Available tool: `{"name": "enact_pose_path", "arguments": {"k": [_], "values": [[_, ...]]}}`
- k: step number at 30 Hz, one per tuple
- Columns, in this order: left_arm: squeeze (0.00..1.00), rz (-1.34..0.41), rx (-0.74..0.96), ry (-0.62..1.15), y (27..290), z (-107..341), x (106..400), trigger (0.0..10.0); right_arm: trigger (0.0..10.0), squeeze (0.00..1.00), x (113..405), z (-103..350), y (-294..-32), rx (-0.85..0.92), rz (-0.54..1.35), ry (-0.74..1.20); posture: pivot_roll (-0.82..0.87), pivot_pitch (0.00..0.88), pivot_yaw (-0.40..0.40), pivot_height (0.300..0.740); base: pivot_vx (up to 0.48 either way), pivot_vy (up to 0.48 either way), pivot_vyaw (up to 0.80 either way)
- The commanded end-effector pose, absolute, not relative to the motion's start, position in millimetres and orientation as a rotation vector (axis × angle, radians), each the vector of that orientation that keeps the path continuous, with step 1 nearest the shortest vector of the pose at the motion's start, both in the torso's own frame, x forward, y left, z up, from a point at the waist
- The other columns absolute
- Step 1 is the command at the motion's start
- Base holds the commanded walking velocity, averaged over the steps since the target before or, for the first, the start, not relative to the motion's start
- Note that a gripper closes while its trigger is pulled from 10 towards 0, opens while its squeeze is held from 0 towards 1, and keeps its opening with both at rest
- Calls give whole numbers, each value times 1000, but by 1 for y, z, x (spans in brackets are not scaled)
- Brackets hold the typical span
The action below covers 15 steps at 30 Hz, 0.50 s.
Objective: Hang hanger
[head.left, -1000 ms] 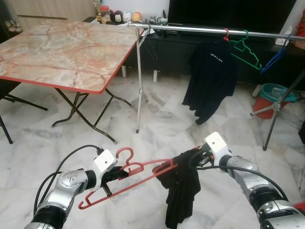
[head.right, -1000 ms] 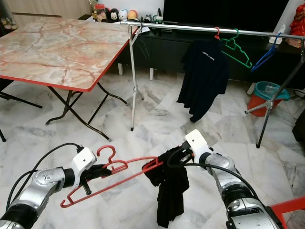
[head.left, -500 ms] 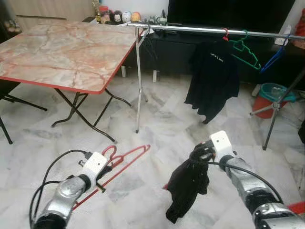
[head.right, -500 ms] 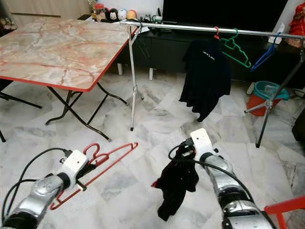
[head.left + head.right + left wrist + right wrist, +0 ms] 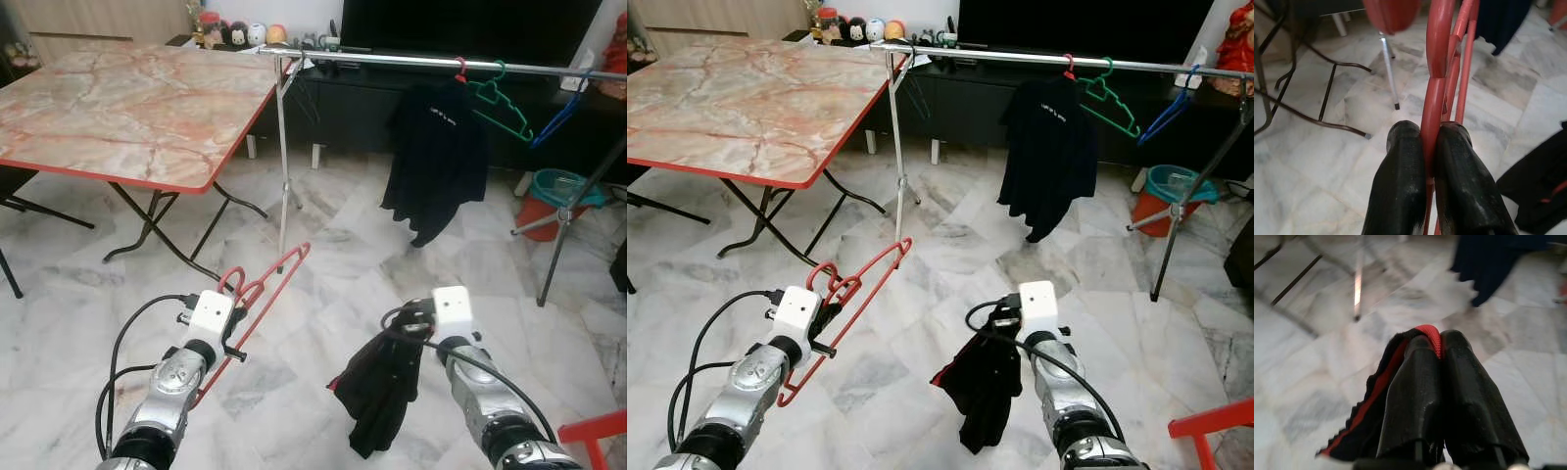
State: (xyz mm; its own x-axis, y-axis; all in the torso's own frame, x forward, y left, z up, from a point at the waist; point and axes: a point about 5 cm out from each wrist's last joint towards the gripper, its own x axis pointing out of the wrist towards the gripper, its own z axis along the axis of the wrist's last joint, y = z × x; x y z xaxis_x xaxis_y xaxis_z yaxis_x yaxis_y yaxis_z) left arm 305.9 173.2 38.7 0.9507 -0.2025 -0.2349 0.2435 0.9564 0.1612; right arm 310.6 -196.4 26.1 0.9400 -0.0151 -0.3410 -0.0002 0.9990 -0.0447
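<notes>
Left end effector (image 5: 1431, 161) clamping red hanger (image 5: 263, 294), right end effector (image 5: 1442, 382) pinching black garment (image 5: 377, 387)

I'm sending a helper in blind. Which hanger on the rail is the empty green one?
Find the silver rail in front of the dark TV cabinet. A black shirt hangs on it; just right of that is the green hanger, bare and tilted, with a blue hanger further right.

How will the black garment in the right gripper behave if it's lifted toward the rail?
Probably floppy: the garment hangs in limp folds below the right gripper, pinched at its red-trimmed edge. It looks light and will likely swing and bunch rather than hold a shape.
</notes>
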Motion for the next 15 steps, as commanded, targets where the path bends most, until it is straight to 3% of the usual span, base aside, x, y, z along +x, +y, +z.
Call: {"name": "enact_pose_path", "arguments": {"k": [1,4,5,6,10,15], "values": [[0,-177,146,222,177,37,307,10000,0,0,307,23,-201,-17,-68,343,110,0,-22,740,0,0,0],[0,-149,119,261,180,30,304,10000,0,0,301,16,-197,16,-80,365,104,0,-21,740,0,0,0],[0,-152,130,268,181,28,302,10000,4118,0,298,12,-193,1,-68,380,107,0,-18,740,0,0,0],[0,-154,137,268,181,28,302,10000,10000,0,297,10,-191,-1,-68,383,109,0,-17,740,0,0,0],[0,-148,120,255,182,29,302,10000,10000,0,297,11,-192,-16,-81,372,113,0,-16,740,0,0,0],[0,-129,113,256,186,30,303,10000,10000,0,301,15,-190,-2,-89,347,112,0,-14,740,0,465,0]]}}
